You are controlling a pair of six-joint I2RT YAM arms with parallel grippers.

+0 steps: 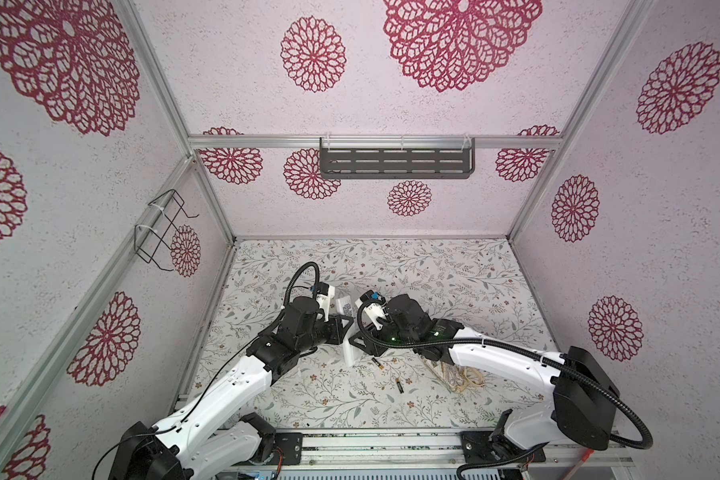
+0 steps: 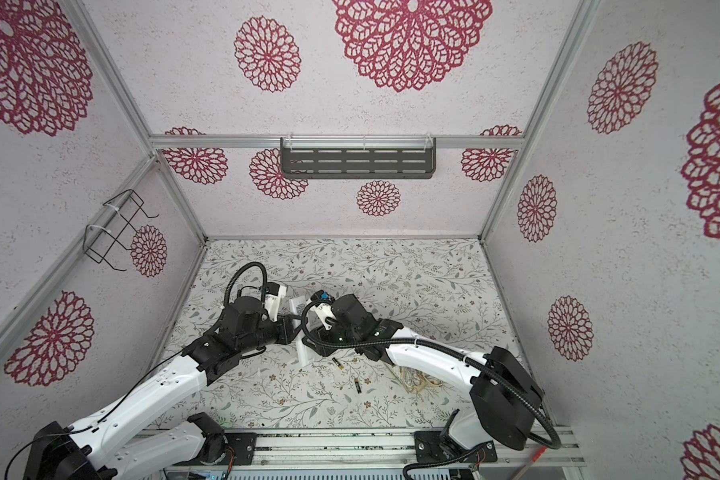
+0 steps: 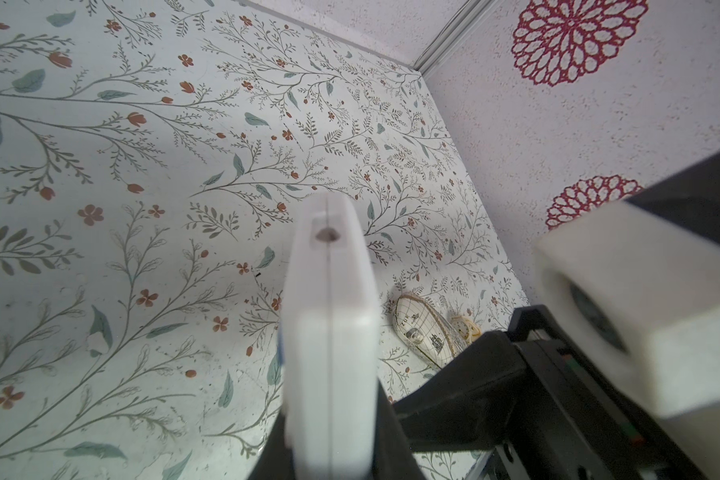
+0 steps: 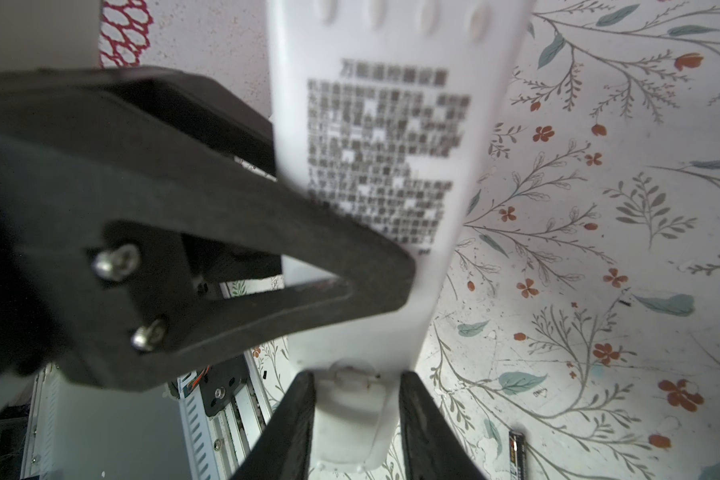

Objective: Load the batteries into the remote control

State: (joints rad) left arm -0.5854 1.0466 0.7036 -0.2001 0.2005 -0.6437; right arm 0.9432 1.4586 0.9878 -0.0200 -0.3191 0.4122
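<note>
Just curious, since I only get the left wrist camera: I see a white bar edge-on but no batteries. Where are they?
Observer: One battery lies loose on the table; a second battery lies apart from it, nearer the arms' bases.
Visitor: So that bar is the remote?
Observer: Yes. The right wrist view shows its back, with a printed sticker.
Visitor: Does only one arm hold it?
Observer: No. The right arm's jaws sit on either side of the end hidden from you.
</note>
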